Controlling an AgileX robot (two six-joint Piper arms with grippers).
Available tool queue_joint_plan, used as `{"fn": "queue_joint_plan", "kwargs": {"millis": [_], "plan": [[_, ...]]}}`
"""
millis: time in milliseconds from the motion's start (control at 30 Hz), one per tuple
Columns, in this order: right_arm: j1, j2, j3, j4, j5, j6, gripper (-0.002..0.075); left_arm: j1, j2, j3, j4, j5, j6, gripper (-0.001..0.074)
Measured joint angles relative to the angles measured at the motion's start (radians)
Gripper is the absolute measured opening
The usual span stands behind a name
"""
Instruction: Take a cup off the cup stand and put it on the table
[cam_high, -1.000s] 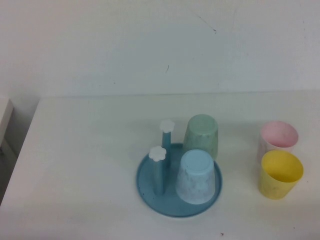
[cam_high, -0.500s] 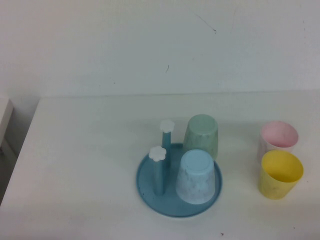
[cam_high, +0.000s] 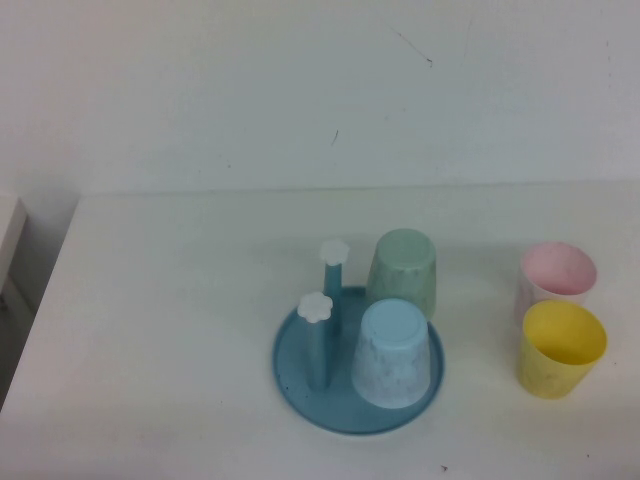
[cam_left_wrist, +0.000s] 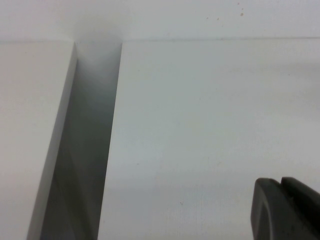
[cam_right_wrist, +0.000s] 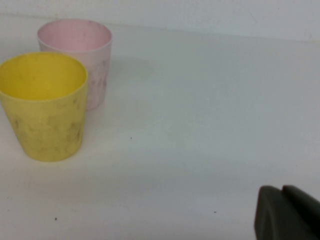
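Observation:
The light blue cup (cam_high: 397, 353) sits upside down on the round blue cup stand (cam_high: 300, 375), at the front right of the tray. A pale green cup (cam_high: 403, 270) sits upside down on the peg behind it. Two bare pegs with white flower caps (cam_high: 315, 307) stand on the tray's left side. Neither arm shows in the high view. My left gripper (cam_left_wrist: 280, 183) is shut and empty over the white table (cam_left_wrist: 210, 110) near its left edge. My right gripper (cam_right_wrist: 281, 190) is shut and empty over the table (cam_right_wrist: 200, 100), apart from the yellow and pink cups.
A yellow cup (cam_high: 561, 348) (cam_right_wrist: 44, 105) and a pink cup (cam_high: 556, 275) (cam_right_wrist: 80, 50) stand upright at the table's right side. A dark gap (cam_left_wrist: 85, 150) runs between the table's left edge and a neighbouring white surface. A white wall rises behind the table.

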Motion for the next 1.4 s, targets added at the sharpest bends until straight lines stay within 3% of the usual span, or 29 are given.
{"fn": "queue_joint_plan", "kwargs": {"millis": [367,833,967,1400], "plan": [[0.000,0.000,0.002,-0.054,-0.067,0.000,-0.0003,0.000,0.000,0.006,0.000,-0.098,0.004,-0.0003],[0.000,0.000,0.002,-0.073,-0.957,-0.002,-0.0002,0.000,0.000,0.006,-0.002,-0.690,0.004,-0.0003],[0.000,0.000,0.002,-0.075,-1.094,-0.002,-0.0003,0.000,0.000,0.006,-0.004,-0.754,0.004,-0.0003],[0.000,0.000,-0.004,-0.030,-1.097,0.053,-0.0003,0.000,0.000,0.006,-0.008,-0.771,0.001,-0.0003]]}}
